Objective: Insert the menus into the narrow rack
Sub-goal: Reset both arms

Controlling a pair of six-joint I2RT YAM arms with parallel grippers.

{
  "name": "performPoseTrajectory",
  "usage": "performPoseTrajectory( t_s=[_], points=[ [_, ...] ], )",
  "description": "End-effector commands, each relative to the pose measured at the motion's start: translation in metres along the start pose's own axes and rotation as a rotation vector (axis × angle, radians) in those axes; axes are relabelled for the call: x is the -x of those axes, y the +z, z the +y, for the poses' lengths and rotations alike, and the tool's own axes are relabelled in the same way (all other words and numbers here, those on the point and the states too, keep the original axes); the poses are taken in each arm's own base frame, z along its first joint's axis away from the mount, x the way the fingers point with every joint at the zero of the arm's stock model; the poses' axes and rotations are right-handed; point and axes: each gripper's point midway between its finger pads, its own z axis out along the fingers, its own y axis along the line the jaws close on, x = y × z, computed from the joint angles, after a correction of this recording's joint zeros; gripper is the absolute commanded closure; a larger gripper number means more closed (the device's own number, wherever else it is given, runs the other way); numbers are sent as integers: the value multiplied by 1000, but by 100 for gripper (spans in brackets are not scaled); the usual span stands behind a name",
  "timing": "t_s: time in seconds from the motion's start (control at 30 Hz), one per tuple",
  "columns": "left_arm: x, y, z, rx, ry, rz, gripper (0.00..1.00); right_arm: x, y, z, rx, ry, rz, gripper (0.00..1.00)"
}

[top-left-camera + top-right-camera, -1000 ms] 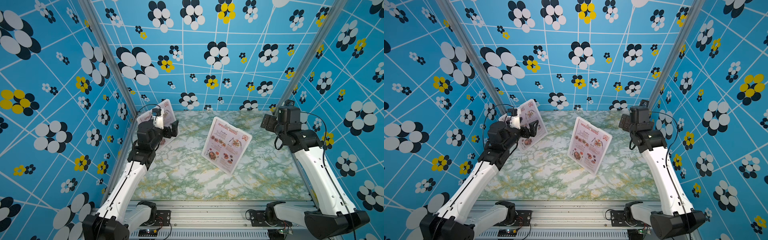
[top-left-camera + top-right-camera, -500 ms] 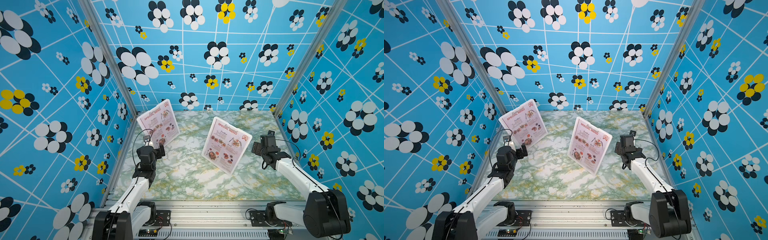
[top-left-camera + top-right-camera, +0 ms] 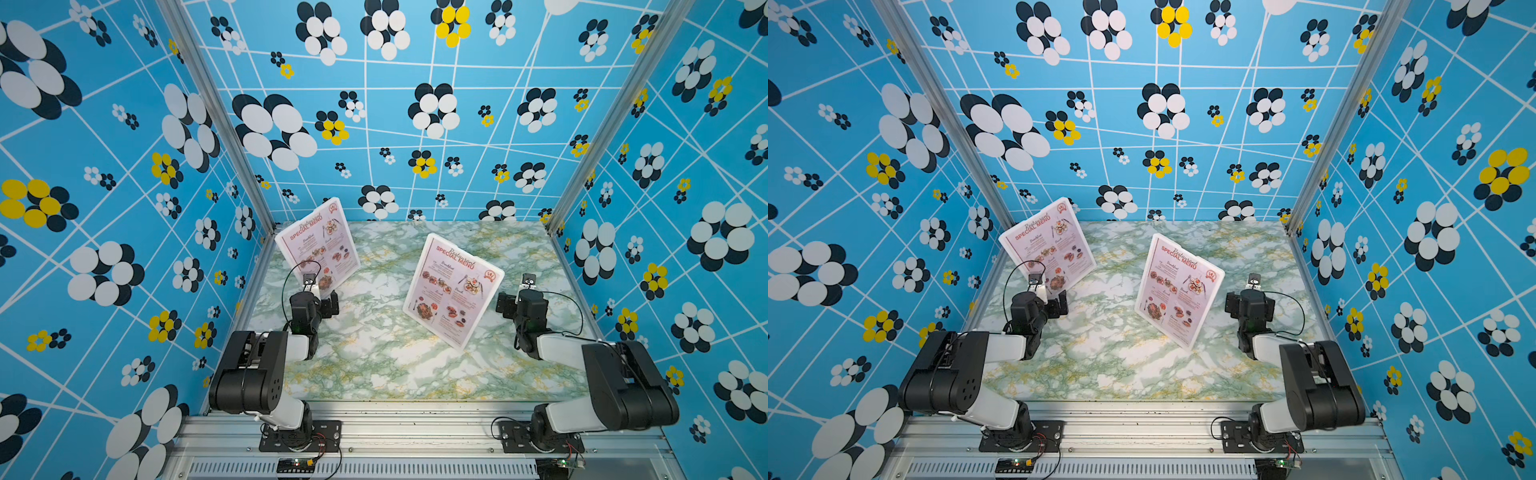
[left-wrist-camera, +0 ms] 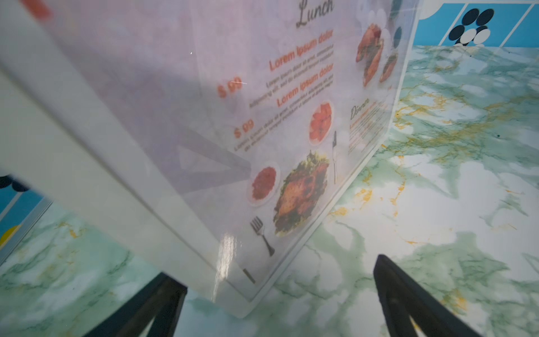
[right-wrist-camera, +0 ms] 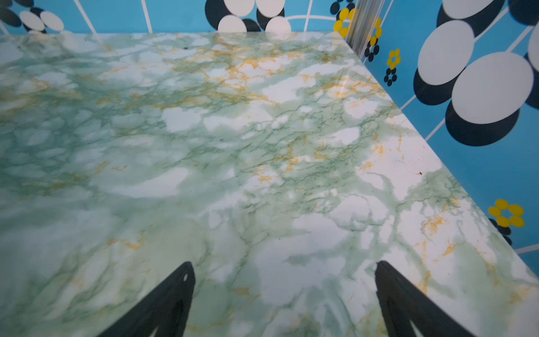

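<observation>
Pink menus both stand upright, seemingly racked: the corner menu [image 3: 318, 245] just before my spread left fingers [image 4: 163, 294], the centre menu [image 3: 453, 286] midway across the tabletop [image 3: 374, 365]. My right fingers [image 5: 175, 291] are spread, empty. Nothing seems left.

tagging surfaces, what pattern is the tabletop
The tabletop is green-and-white marble with yellow veining, clearest in the right wrist view.

Left arm [image 3: 257, 374] lower left, right arm [image 3: 615, 382] lower right, both folded low; left gripper [image 3: 329, 305] and right gripper [image 3: 503, 305] spread wide.
</observation>
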Motion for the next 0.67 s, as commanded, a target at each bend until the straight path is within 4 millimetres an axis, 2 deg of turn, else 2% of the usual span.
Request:
performPoseTrajectory(
  t_s=[0.0, 0.07, 0.13, 0.47, 0.53, 0.63],
  points=[
    [15, 1, -7, -39, 20, -68, 1, 30, 2, 3, 70, 39, -95, 1],
    [15, 1, -7, -38, 20, -65, 1, 33, 2, 5, 78, 39, -150, 1],
    [15, 0, -7, -38, 22, -67, 1, 31, 1, 4, 61, 28, -94, 1],
    [15, 0, -8, -37, 24, -70, 1, 31, 1, 4, 63, 31, -105, 1],
    [15, 0, -8, -39, 24, -69, 0, 31, 1, 16, 130, -1, -98, 1],
    [15, 0, -7, -37, 23, -69, 0, 31, 1, 17, 146, -4, -99, 1]
  ],
)
